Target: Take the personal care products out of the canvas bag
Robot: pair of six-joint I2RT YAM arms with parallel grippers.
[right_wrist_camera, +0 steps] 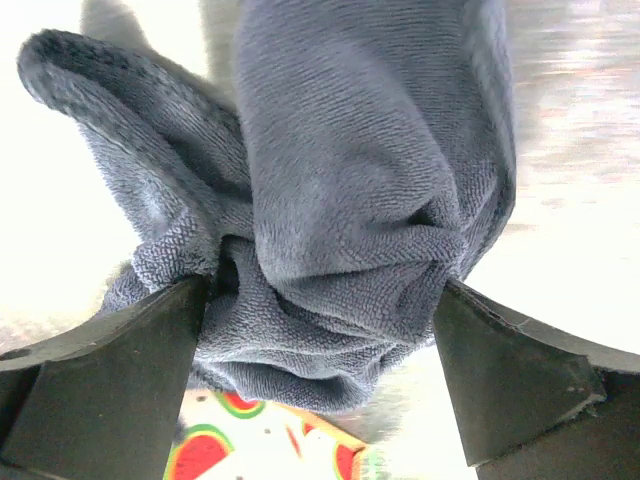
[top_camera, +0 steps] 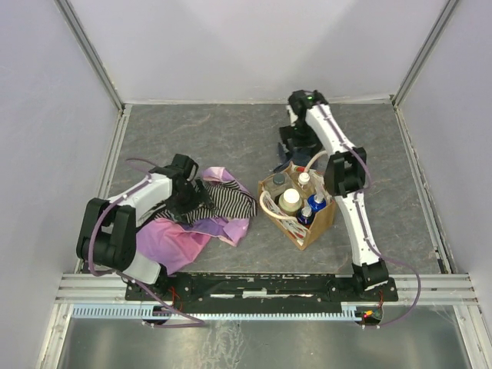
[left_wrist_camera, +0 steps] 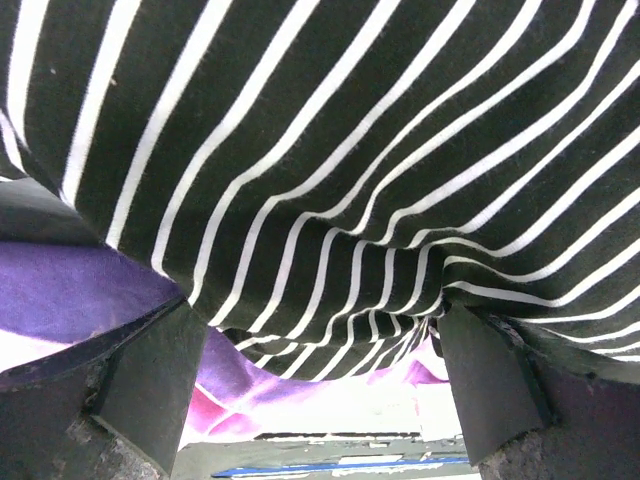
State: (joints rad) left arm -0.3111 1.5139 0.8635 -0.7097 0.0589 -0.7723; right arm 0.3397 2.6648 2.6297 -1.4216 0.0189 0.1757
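Grey mottled stone-pattern desk [top_camera: 231, 138] enclosed by pale lilac walls [top_camera: 254, 46], tan boxy canvas bag [top_camera: 314, 224] holding small bottles [top_camera: 290, 201] right of centre, left end effector [left_wrist_camera: 320, 400] wide over black-and-white striped cloth [left_wrist_camera: 330, 160], right end effector [right_wrist_camera: 320, 390] wide around blue-grey plush cloth [right_wrist_camera: 350, 200].

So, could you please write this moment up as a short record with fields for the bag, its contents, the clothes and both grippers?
bag: canvas bag upright on the table, right of centre
contents: personal care products all inside, none taken out yet
clothes: striped and purple clothes heaped to the bag's left
left gripper: open, jaws either side of striped fabric
right gripper: open, jaws astride a bunched blue-grey cloth beyond the bag
task progress: not started
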